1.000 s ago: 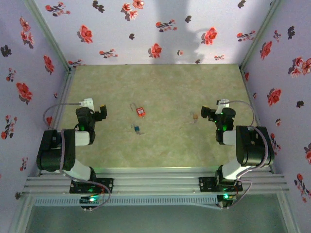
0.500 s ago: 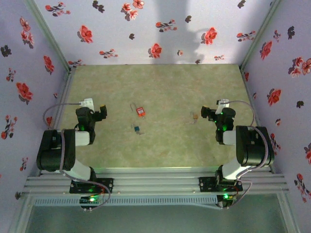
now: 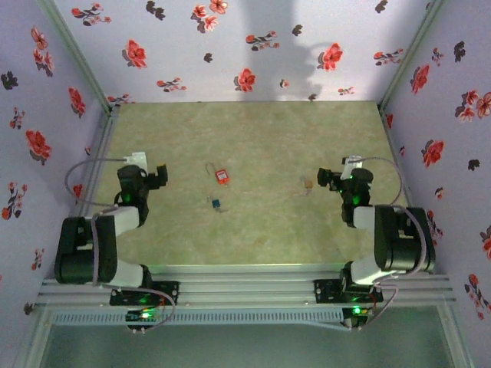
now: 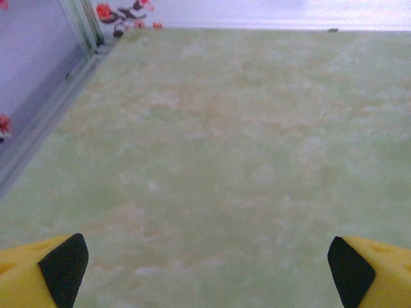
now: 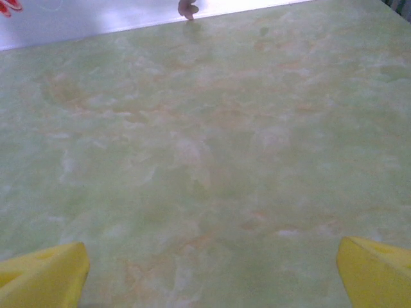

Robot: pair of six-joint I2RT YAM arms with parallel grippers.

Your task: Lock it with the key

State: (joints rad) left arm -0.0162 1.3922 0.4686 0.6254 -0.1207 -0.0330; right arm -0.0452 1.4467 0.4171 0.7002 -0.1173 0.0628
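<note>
A small red padlock (image 3: pixel 222 175) lies on the green mat, left of centre. Just below it is a small dark-teal piece (image 3: pixel 215 203) that looks like the key. My left gripper (image 3: pixel 159 178) is to the left of both and apart from them, open; its yellow fingertips (image 4: pixel 45 273) with black pads stand wide over bare mat, and nothing is between the left gripper (image 4: pixel 205 276) jaws. My right gripper (image 3: pixel 324 180) is on the right side, open too. Its yellow fingertips (image 5: pixel 376 273) frame bare mat, the right gripper (image 5: pixel 212 273) empty.
A tiny brownish item (image 3: pixel 307 184) lies on the mat just left of my right gripper. Flowered walls (image 3: pixel 230 46) close in the mat at the back and both sides. An aluminium rail (image 3: pixel 245 287) with the arm bases runs along the near edge.
The left arm's elbow has shifted slightly to the left and its wrist a little up the view. The right arm has barely shifted. The padlock and small pieces have not moved.
</note>
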